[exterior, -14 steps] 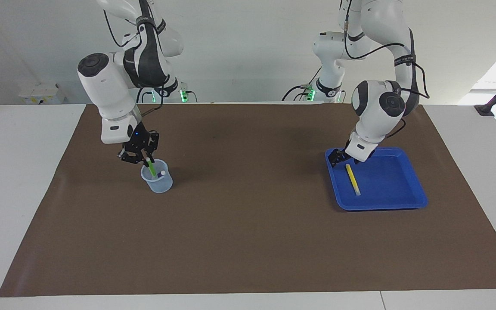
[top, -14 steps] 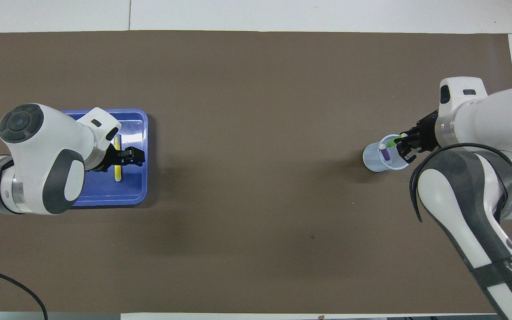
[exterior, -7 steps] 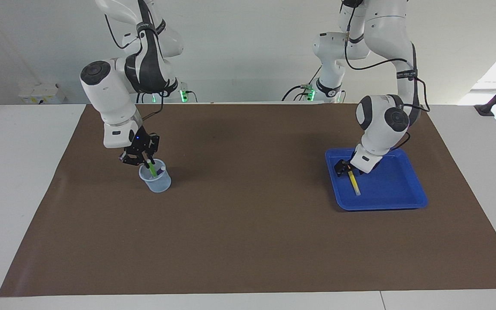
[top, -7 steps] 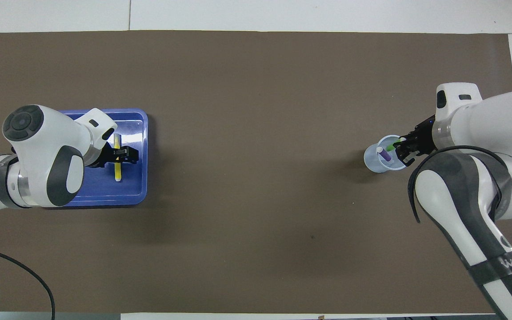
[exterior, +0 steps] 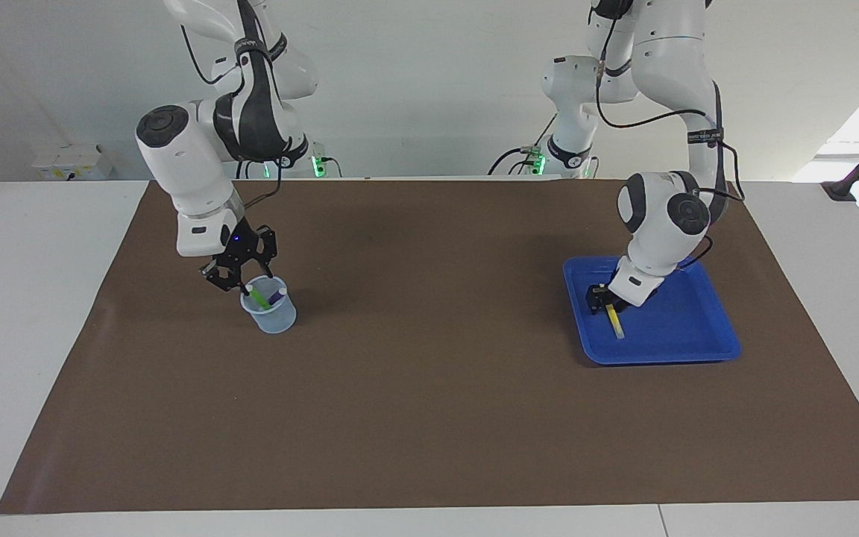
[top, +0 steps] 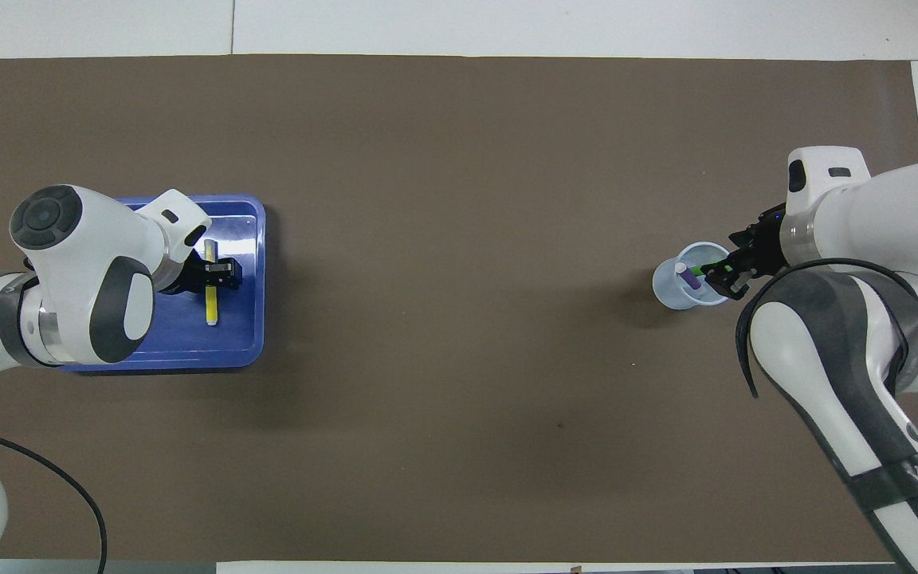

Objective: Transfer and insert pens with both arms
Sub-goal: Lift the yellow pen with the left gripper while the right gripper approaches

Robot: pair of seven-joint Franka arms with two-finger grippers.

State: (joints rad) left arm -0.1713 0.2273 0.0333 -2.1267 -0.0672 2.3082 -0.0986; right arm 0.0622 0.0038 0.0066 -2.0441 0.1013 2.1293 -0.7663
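Observation:
A yellow pen [exterior: 616, 324] [top: 210, 307] lies in the blue tray [exterior: 687, 328] [top: 188, 339] at the left arm's end of the table. My left gripper [exterior: 603, 297] [top: 218, 272] is down on the middle of this pen. At the right arm's end stands a clear cup [exterior: 273, 317] [top: 668, 292]. A green pen [exterior: 258, 298] [top: 703, 269] and a purple pen [exterior: 277, 296] [top: 690, 277] lean inside it. My right gripper [exterior: 233, 279] [top: 722, 273] hangs open just over the cup's rim, free of the green pen.
A brown mat [exterior: 429, 388] covers most of the white table. The green-lit bases [exterior: 318, 165] [exterior: 537, 160] of my two arms stand at the robots' edge. A black clamp [exterior: 843, 190] sits on the table at the left arm's end.
The right gripper opened and let the green pen drop deeper into the cup. The left gripper came down from the tray's rim onto the yellow pen and its jaws narrowed.

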